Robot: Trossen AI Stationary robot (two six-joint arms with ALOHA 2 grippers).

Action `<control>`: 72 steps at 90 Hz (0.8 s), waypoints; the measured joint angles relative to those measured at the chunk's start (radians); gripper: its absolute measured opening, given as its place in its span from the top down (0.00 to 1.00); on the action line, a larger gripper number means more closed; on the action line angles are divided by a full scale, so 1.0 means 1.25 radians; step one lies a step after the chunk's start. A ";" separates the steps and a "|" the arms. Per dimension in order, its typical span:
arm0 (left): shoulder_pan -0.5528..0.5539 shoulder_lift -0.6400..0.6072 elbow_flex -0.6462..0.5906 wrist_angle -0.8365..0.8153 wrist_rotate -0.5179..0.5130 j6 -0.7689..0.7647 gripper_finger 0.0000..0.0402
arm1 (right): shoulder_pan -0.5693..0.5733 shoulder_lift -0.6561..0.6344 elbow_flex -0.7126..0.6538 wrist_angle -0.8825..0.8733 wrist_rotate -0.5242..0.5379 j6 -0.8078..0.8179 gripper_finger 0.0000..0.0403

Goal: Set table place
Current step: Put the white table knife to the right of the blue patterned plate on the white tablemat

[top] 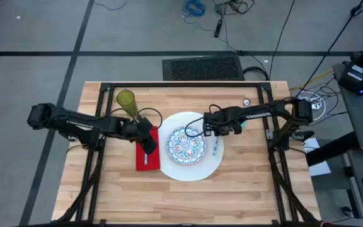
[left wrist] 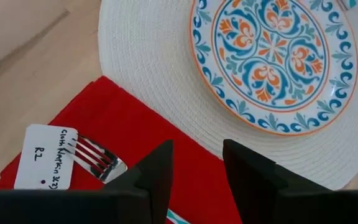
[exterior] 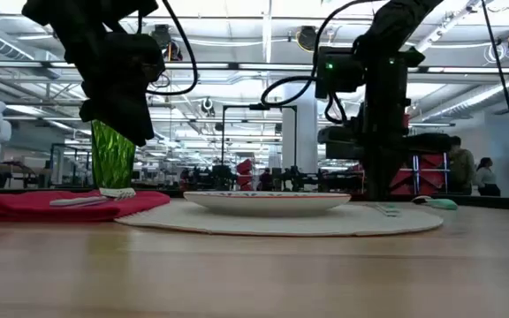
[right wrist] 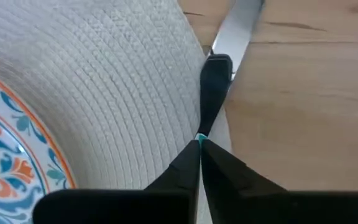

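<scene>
My right gripper (right wrist: 199, 144) has its jaws pinched on the teal-handled knife (top: 216, 146) beside the white woven round mat (top: 214, 165). My left gripper (left wrist: 196, 163) hovers, jaws parted and empty, over the red cloth napkin (left wrist: 132, 134).

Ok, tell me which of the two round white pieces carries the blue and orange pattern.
The small plate, glossy and painted, resting on top. The larger round piece beneath it is plain white and woven.

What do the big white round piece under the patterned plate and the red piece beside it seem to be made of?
The white round piece looks woven, like a fibre or paper-cord mat: concentric ribbed rows, matte, lying flat on the table. The red piece looks like cloth: a soft matte surface with a paper tag on it. Exact fibres cannot be told.
</scene>
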 joint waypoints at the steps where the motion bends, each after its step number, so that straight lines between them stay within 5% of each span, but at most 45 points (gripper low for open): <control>1: 0.000 0.000 0.000 0.000 0.000 0.000 0.69 | 0.000 0.000 0.000 0.000 0.000 0.006 0.99; 43: 0.000 0.000 0.000 -0.001 -0.022 0.007 0.69 | 0.001 0.058 0.003 0.034 -0.005 0.059 0.74; 72: -0.014 0.000 0.000 -0.008 -0.021 0.007 0.69 | 0.023 0.038 -0.002 0.027 0.017 0.043 0.98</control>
